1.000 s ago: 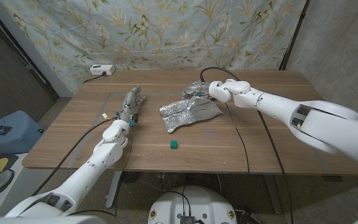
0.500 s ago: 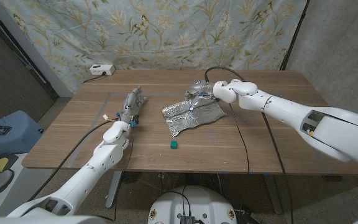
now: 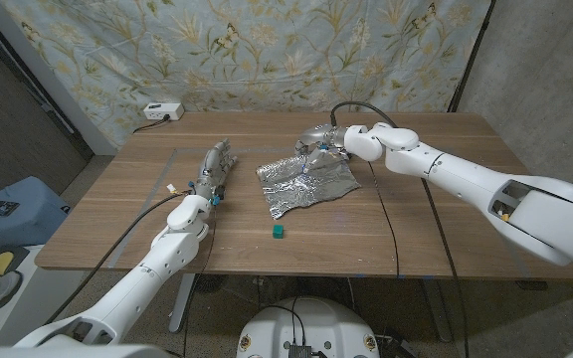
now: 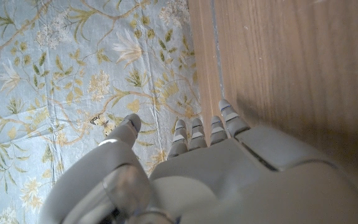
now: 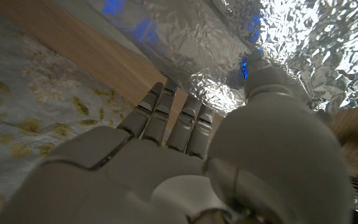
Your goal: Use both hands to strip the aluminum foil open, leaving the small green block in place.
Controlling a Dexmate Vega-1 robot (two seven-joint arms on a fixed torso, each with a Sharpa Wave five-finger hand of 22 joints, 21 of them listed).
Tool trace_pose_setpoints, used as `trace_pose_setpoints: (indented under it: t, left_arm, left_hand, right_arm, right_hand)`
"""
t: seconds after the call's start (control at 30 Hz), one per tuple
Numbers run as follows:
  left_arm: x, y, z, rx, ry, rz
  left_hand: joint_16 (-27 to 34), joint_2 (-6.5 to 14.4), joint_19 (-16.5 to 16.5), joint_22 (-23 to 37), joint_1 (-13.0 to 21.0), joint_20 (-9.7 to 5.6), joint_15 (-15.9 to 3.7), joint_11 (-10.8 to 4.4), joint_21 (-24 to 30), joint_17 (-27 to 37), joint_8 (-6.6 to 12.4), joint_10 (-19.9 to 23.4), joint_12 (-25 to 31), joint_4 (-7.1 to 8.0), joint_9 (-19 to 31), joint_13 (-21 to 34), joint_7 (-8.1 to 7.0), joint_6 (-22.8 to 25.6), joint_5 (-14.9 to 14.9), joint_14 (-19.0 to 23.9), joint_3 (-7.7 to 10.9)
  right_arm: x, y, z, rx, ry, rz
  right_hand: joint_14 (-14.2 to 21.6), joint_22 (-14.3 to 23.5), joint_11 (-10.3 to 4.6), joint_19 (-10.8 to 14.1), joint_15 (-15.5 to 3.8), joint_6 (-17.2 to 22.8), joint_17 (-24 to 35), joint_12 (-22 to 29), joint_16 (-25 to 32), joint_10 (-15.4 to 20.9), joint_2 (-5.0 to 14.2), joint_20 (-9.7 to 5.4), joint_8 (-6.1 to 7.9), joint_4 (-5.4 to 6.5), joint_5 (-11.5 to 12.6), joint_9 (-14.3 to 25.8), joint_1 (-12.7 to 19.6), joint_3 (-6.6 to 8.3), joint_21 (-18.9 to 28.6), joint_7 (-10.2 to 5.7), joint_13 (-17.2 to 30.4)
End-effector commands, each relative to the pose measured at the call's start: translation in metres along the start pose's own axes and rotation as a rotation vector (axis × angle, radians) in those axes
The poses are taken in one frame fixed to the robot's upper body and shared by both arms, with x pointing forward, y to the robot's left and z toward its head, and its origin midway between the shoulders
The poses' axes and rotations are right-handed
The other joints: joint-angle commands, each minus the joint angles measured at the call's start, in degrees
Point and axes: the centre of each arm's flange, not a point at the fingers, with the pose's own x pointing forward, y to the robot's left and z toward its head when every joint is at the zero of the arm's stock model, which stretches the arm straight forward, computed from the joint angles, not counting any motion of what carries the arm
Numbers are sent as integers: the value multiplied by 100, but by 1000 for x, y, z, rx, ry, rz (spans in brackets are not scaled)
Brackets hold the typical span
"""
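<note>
- Head view, against a second ago: the aluminum foil (image 3: pixel 307 183) has slid a little toward the right side and near edge of the table (image 3: pixel 436 234), and its far right part now looks lifted. The right hand (image 3: pixel 328 142) has stayed at the far edge, its forearm swung. The left hand (image 3: pixel 212 167) has barely shifted – it hovers over the bare table well to the left of the foil, fingers straight and together, holding nothing. The small green block (image 3: pixel 279 232) has stayed put near the front edge, apart from the sheet.
- Left wrist view: the left hand (image 4: pixel 191 168) has its fingers (image 4: pixel 194 132) extended side by side above the wood, with nothing between them.
- Right wrist view: the right hand (image 5: pixel 185 162) is over the crinkled foil (image 5: pixel 303 43), thumb tip touching it and the other fingers lying together toward its edge. Whether the sheet is actually pinched I cannot tell.
- Doing this step well: I judge the foil largely spread already. To flatten what remains, bring the left hand to the near left corner and pin it, then draw the right hand away slowly – low to the table, so the sheet neither tears nor sweeps onto the block.
</note>
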Motion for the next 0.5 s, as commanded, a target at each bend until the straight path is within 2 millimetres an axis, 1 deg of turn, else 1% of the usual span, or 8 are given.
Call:
trace_pose_setpoints:
  t: [0.03,0.23,0.5]
  left_arm:
    - [5,-3,1,-3,4,-21]
    - [7,-3,0,-7,11,-30]
    - [6,-1,-2,-7,18,-26]
  left_hand:
    - [18,-9,39,25,-24,-8,18,7,-5,11,31,17,53,13,32,8,3,53,27,50,46]
    - [18,-14,39,26,-27,-6,19,14,-7,10,28,18,52,8,32,8,5,56,28,56,51]
    - [16,-17,39,26,-30,-4,26,23,-9,8,26,26,53,1,32,8,0,63,29,62,60]
  right_arm:
    - [-6,-12,-4,41,-3,-12]
    - [-8,-19,-8,52,0,-16]
    - [-17,-28,-18,64,24,-39]
  right_hand:
    - [68,30,-232,43,-941,356,22,47,47,304,95,-245,55,7,6,20,50,-23,17,-305,28]
    - [90,31,-226,56,-937,376,40,56,66,325,92,-244,52,11,2,21,50,-40,18,-296,33]
    - [129,32,-213,87,-942,379,69,64,97,340,104,-243,37,18,-2,22,56,-57,23,-279,43]
